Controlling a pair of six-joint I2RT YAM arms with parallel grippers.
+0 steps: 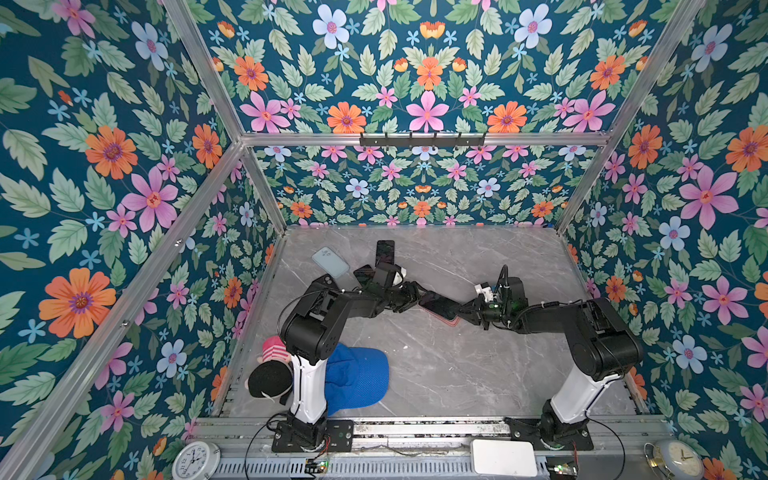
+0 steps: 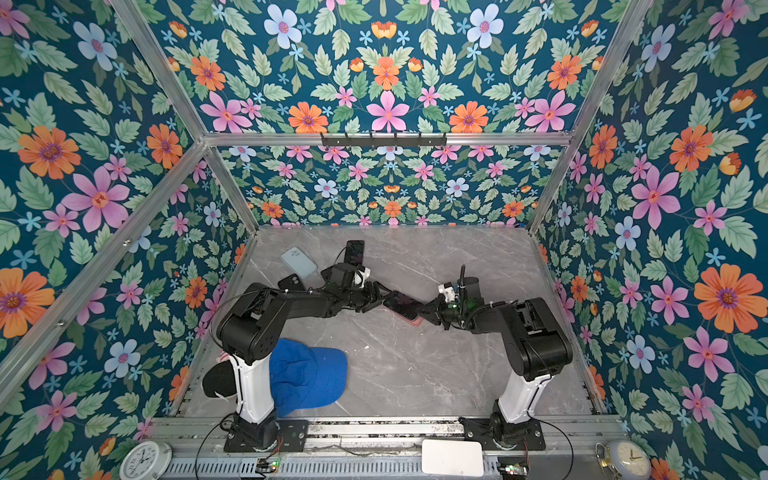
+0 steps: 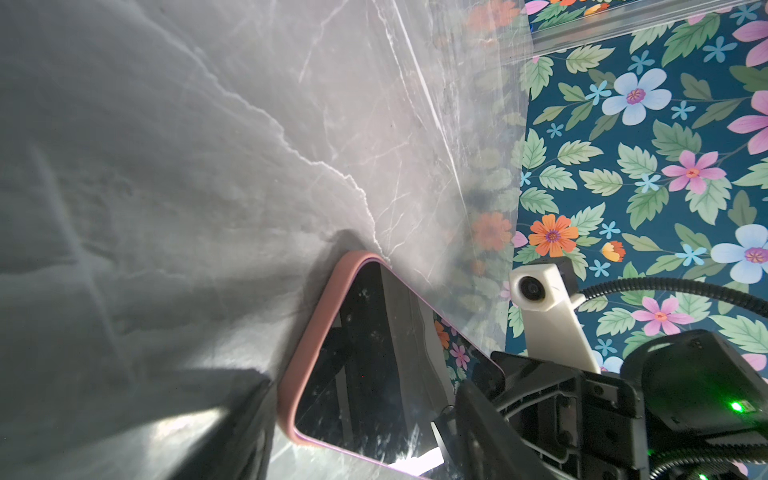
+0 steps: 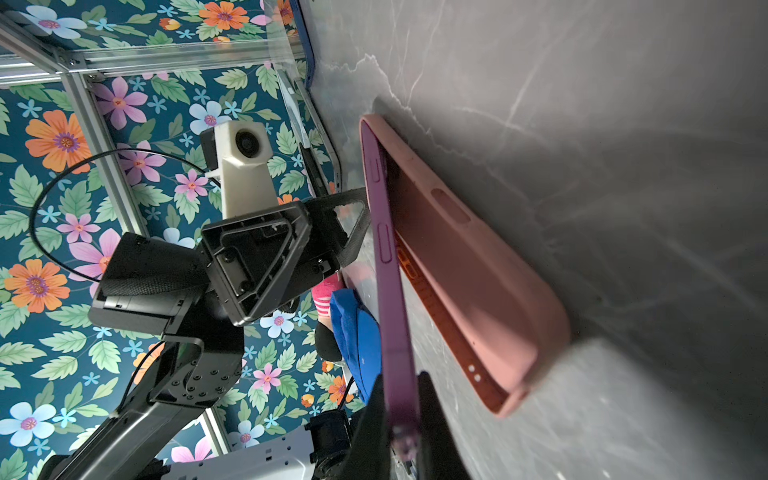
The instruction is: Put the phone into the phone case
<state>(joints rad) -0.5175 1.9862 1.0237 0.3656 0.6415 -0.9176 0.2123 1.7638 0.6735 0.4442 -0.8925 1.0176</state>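
The right gripper point(image 1: 460, 310) clamps the purple phone point(image 4: 388, 291), tilted over the pink phone case point(image 4: 478, 291); the left gripper point(image 1: 417, 297) has its jaws apart at the phone's left end.

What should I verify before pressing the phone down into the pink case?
1. Grip: right gripper shut on the phone edge: ok.
2. Far end of the phone tucked inside the pink case lip: ok, as far as the wrist views show.
3. Phone seated flat in the case: not ok, the gripped end is raised.
4. Case lying flat on the table: ok.
5. The left gripper bracing the case: cannot tell; its jaws stand apart at the far end.
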